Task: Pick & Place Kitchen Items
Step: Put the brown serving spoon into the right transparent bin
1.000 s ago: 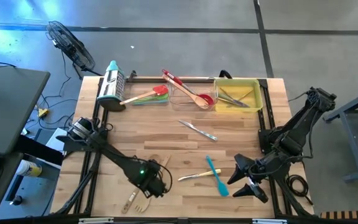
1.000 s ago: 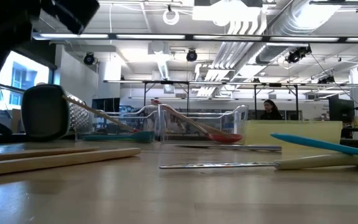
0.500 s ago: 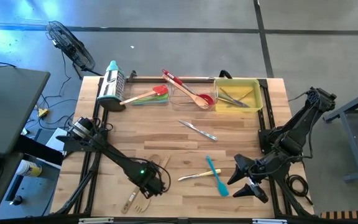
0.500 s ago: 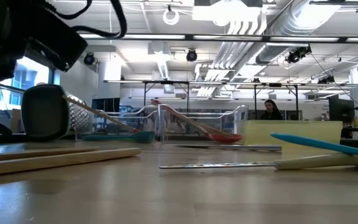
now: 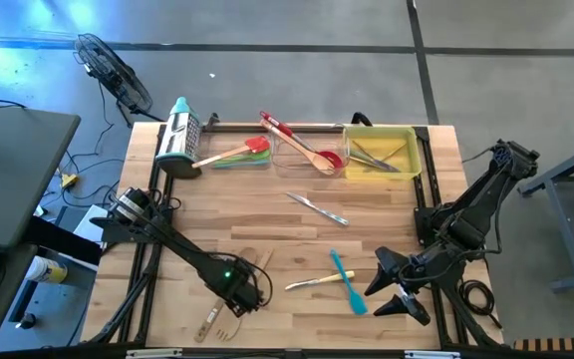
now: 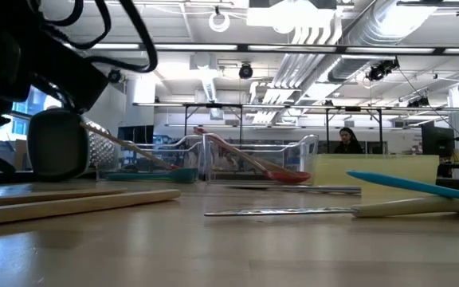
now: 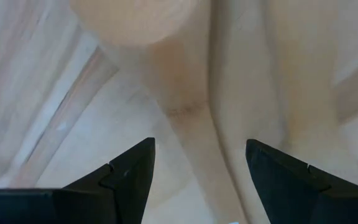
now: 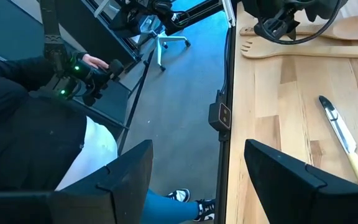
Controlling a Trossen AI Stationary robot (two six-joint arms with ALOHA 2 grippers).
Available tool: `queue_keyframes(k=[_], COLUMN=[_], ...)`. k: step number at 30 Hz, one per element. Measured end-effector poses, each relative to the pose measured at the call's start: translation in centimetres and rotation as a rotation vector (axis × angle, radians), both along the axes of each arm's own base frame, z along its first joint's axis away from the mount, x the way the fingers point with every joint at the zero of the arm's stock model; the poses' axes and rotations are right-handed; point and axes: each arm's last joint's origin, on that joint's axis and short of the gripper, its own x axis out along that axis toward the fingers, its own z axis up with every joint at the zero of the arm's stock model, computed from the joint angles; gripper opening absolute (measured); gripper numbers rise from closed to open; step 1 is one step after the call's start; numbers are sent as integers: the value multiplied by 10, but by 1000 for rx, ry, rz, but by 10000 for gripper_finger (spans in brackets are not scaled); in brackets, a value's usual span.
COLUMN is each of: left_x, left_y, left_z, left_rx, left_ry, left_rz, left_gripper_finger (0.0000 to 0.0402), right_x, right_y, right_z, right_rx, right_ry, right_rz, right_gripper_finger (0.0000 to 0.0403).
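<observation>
My left gripper [image 5: 243, 291] is open, low over two pale wooden utensils [image 5: 217, 321] that lie flat near the table's front left. In the left wrist view its fingers [image 7: 129, 171] stand on either side of two wooden handles [image 7: 194, 124], below a spoon bowl [image 7: 135, 18]; I see no touch. My right gripper [image 5: 395, 289] is open and empty at the front right. A blue spatula [image 5: 347, 282] and a pale-handled knife [image 5: 315, 283] lie between the grippers. A metal knife [image 5: 317, 209] lies at the table's middle.
At the far edge stand a steel grater [image 5: 179, 135], red and green spatulas [image 5: 237, 155], a clear tray [image 5: 307, 150] with a wooden spoon and a red spatula, and a yellow tray [image 5: 382, 150] with metal utensils. A person [image 8: 36, 124] sits beyond the near edge.
My left gripper has gone down toward the wooden utensils at the front left, staying open. Nothing on the table has moved.
</observation>
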Motion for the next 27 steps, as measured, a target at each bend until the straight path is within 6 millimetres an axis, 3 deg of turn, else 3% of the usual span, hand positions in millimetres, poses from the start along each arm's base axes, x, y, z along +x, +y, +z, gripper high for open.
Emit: queue_keyframes(k=[13,20,24,27], left_x=[-9,-12,-12,-12], left_y=[6,8,8,8], left_z=[-22,-27,-28,-28], left_rx=[-23,5,-4,7], left_ry=[0,5,10,-1], left_rz=[124,178,187,182], left_gripper_finger=[229,140,63,63], right_x=[0,0,0,0], right_y=[0,0,0,0], right_z=[0,0,0,0], right_rx=[-12,-12,-11,-12], right_ry=[-9,-9,-9,-9], right_rz=[7,7,6,6], right_gripper_finger=[247,247,247,247])
